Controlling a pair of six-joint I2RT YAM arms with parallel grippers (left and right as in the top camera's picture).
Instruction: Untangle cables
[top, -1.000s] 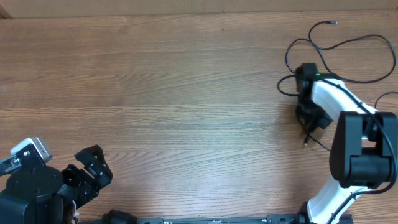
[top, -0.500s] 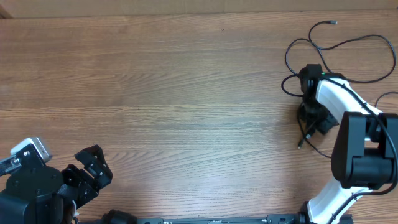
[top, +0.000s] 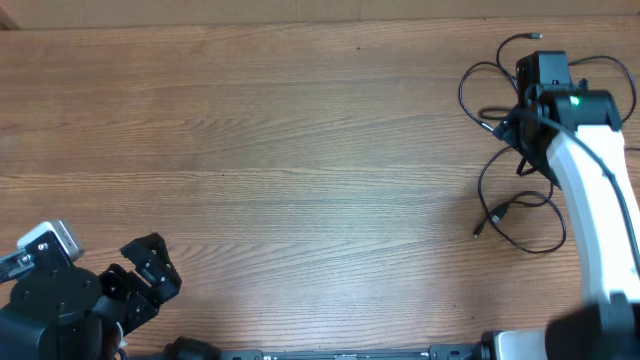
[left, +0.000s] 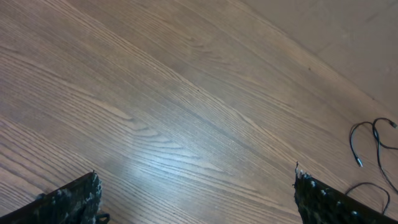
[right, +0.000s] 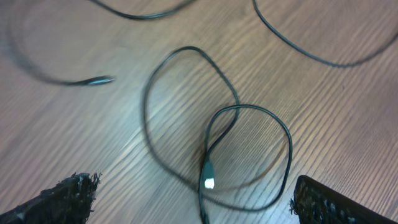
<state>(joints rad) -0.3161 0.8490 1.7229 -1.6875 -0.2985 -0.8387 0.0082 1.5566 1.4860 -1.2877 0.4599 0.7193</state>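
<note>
The cables (right: 209, 169) lie in loose crossed loops near the far right corner of the desk (top: 300, 150). The right gripper (right: 196, 198) hovers over them, jaws wide, holding nothing. Best pinch one strand clear of the crossing and draw it outward slowly. The left gripper (left: 196, 200) sits wide and empty at the near left corner

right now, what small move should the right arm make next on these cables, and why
Probably lower the right gripper and close on the plug end in front of it. The jaws stand open and empty, and that plug lies among crossed loops of the cables, so drawing it out looks likeliest to undo the crossing.
</note>
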